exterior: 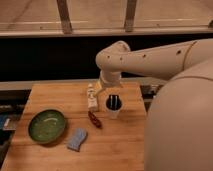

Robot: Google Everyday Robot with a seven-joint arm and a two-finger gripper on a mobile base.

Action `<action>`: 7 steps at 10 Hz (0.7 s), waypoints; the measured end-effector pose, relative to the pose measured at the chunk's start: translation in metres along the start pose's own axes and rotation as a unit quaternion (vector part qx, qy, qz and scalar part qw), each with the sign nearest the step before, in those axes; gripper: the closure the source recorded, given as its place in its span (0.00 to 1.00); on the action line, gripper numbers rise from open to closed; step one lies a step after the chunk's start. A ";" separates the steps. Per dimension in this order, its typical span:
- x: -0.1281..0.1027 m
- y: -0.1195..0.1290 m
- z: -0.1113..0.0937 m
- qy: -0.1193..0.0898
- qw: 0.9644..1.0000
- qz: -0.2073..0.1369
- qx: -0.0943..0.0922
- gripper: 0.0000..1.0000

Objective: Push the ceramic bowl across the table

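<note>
The ceramic bowl [47,126] is a wide, shallow green bowl sitting upright at the left front of the wooden table [120,150]. My gripper [102,90] hangs from the white arm over the far middle of the table. It is just above a small white bottle [91,98] and to the left of the white cup [113,106]. The gripper is well to the right of and behind the bowl and does not touch it.
A red object [94,119] lies in front of the bottle. A blue sponge [77,139] lies just right of the bowl. My white body [180,125] fills the right side. A dark ledge and railing run behind the table.
</note>
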 end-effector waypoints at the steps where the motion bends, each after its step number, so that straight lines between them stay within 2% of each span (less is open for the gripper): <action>1: 0.000 0.024 0.022 0.021 0.999 -0.024 -0.013 0.21; 3: 0.001 0.062 0.053 0.054 0.996 -0.064 -0.035 0.21; 4: 0.002 0.074 0.063 0.064 0.994 -0.075 -0.047 0.21; 5: 0.001 0.086 0.069 0.066 0.991 -0.092 -0.065 0.21; 7: -0.001 0.111 0.071 0.045 0.982 -0.130 -0.130 0.21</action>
